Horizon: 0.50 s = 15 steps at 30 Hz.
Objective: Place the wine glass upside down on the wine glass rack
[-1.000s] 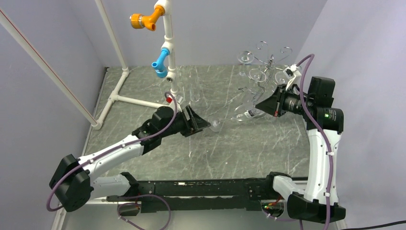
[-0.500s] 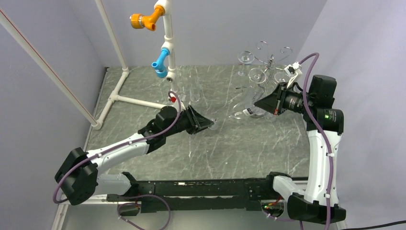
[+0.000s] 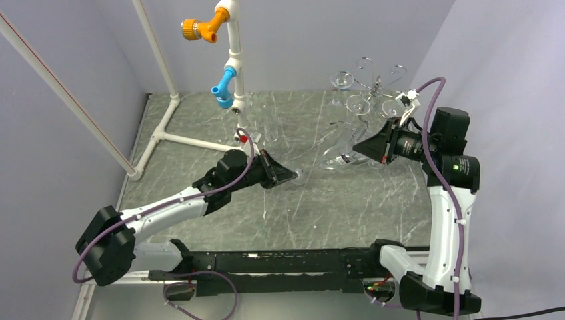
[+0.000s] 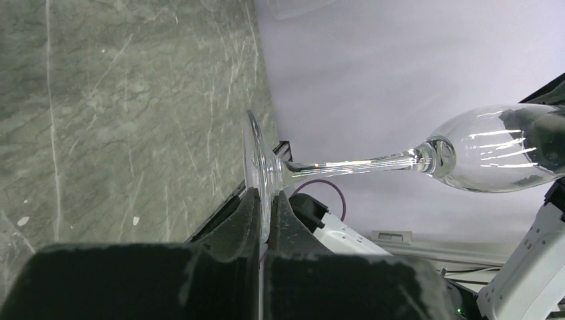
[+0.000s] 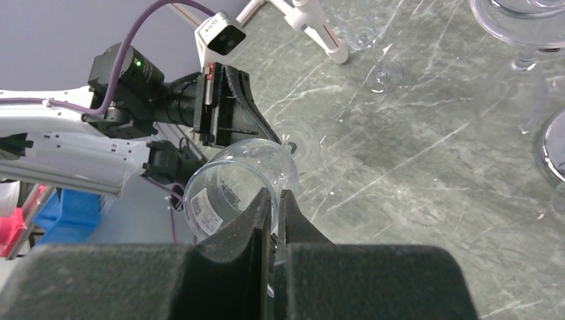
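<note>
The left fingers [image 4: 243, 221] are pinching shut on the edge of the wine glass [image 4: 490, 159]'s round foot. The right fingers [image 5: 256, 215] are clamping closed on the rim of its bowl. The glass is slanting in the air above the grey marbled counter [image 3: 320, 207], spanning the two arms with its foot to the left and its bowl to the right. It is hanging near the chrome wine glass rack [image 3: 378, 85] at the counter's far right, not on it.
</note>
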{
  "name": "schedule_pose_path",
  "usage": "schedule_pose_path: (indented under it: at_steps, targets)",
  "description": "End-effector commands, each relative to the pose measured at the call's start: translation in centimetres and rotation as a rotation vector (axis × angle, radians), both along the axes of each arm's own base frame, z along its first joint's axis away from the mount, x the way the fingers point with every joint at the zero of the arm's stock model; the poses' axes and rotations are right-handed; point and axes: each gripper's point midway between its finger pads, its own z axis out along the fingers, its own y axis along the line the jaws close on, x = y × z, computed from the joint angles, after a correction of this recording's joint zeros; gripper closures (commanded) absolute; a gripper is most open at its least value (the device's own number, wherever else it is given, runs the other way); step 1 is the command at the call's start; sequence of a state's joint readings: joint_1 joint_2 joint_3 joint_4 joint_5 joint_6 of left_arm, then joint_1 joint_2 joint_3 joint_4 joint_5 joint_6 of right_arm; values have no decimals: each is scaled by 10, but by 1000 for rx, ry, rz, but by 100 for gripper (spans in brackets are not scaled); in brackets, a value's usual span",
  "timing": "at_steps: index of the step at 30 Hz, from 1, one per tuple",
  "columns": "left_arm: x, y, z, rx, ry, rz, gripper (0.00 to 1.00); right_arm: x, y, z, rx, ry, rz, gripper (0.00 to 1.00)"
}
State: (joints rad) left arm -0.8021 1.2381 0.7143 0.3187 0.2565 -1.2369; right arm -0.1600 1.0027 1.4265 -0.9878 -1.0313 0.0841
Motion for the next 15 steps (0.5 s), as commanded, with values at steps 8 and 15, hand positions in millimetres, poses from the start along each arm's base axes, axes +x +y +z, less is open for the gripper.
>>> schedule_pose_path:
  at_steps: [8, 15]
  targets:
    - [0, 59, -3, 217, -116, 146, 100, -38, -3, -2, -201, -182, 122, 28]
    - [-7, 111, -2, 506, -280, 163, 100, -32, -16, 13, -309, -291, 41, 16]
